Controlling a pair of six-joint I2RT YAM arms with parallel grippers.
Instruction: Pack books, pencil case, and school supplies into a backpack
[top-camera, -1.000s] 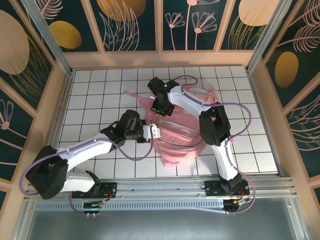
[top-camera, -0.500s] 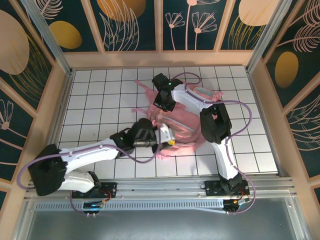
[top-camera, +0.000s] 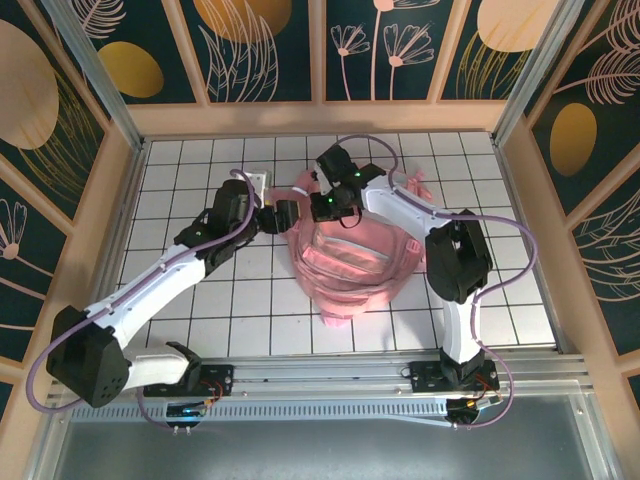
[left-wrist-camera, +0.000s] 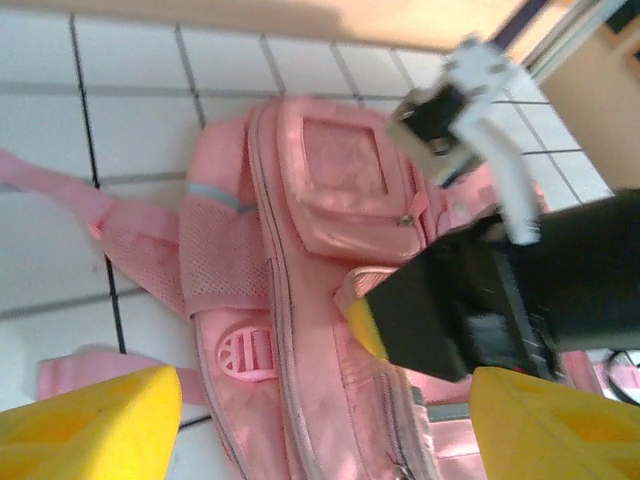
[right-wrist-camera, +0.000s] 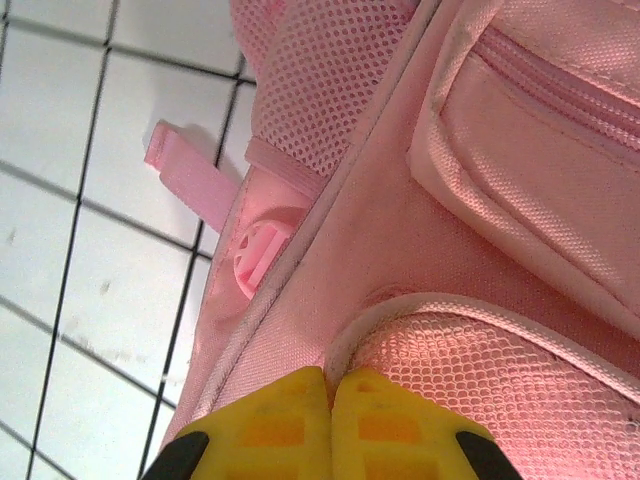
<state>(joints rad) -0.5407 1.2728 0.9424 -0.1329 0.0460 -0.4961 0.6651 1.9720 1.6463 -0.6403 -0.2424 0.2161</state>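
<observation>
Pink backpack (top-camera: 350, 265); where, against the claws?
Reply: flat, mid worktop (top-camera: 260, 330); right claw (right-wrist-camera: 330, 385) pressed together, pinching its fabric at a piped seam; left claw (left-wrist-camera: 325, 405) spread wide, empty, just above its side.

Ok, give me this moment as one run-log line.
left gripper: open, facing backpack | right gripper: shut on backpack seam | backpack: lying on tiled table
</observation>
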